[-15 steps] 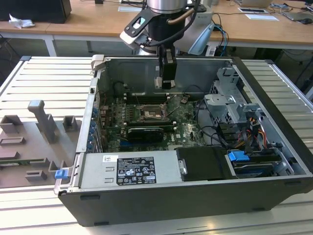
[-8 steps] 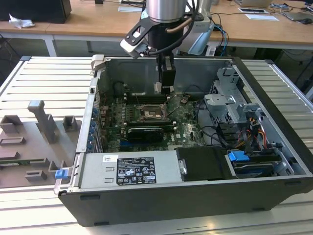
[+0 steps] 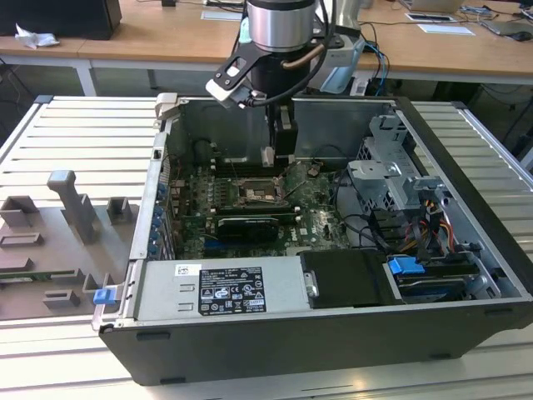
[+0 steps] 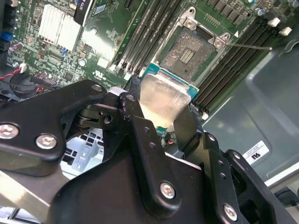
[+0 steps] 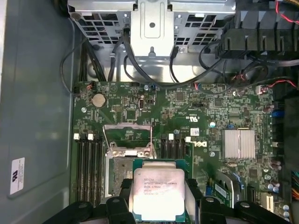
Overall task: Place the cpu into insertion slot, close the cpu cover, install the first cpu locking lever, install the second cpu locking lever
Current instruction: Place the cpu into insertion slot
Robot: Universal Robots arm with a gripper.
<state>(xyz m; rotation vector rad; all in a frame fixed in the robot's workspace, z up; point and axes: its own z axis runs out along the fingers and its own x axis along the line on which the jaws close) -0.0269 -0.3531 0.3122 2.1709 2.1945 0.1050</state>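
Here, in the exterior view, grey fixtures sit to the left of the socket. Above the socket hangs the gripper, clamped on the cpu, which is held clear of the bare contacts. The cover stands raised at the socket's edge. A drive cage lies to the socket's right.

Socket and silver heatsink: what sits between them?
In the first wrist view, a bank of memory slots lies between the socket and the heatsink. The hand holds the cpu by the socket.
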